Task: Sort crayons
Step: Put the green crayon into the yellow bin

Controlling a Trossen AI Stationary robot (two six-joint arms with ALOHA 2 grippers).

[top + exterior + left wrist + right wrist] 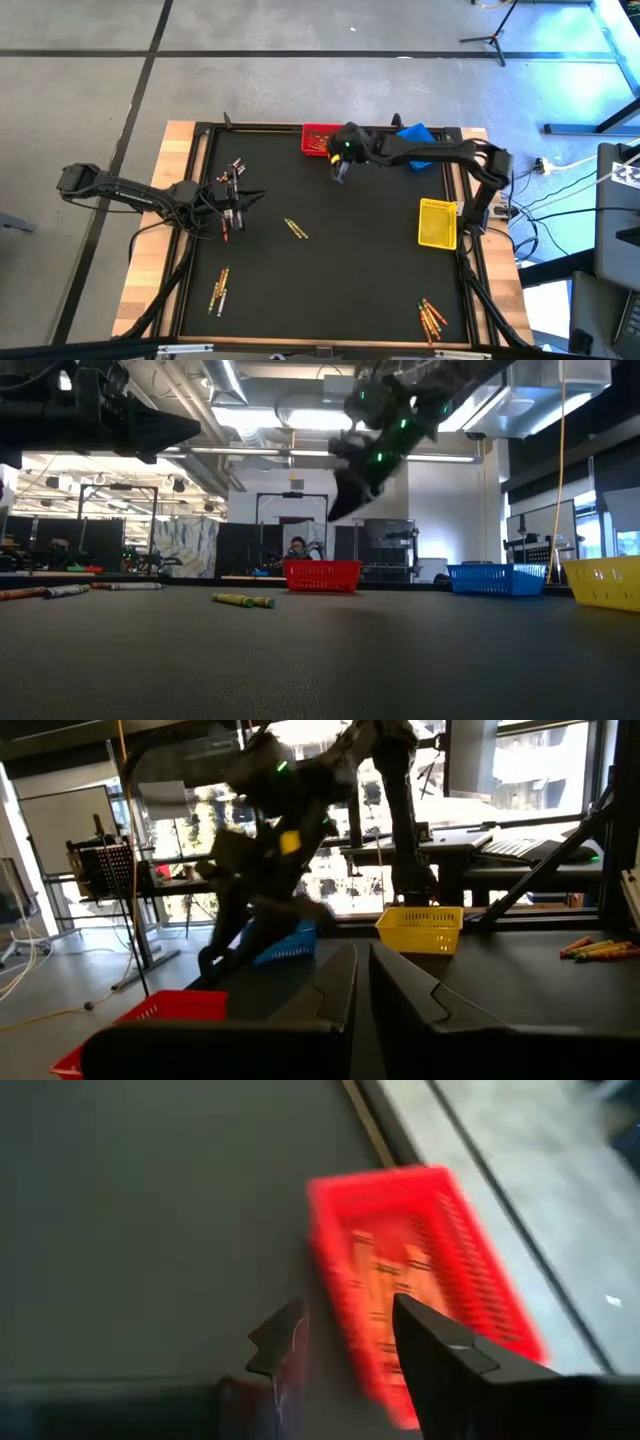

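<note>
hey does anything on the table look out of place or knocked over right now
Nothing is tipped or damaged. The red bin, blue bin and yellow bin sit upright. Loose crayons lie in scattered clusters on the mat, apparently just unsorted.

The right gripper (345,495) is suspended at upper centre above the red bin (322,575). 2 crayons (243,600) are seen left of centre on the mat (330,660).
</note>
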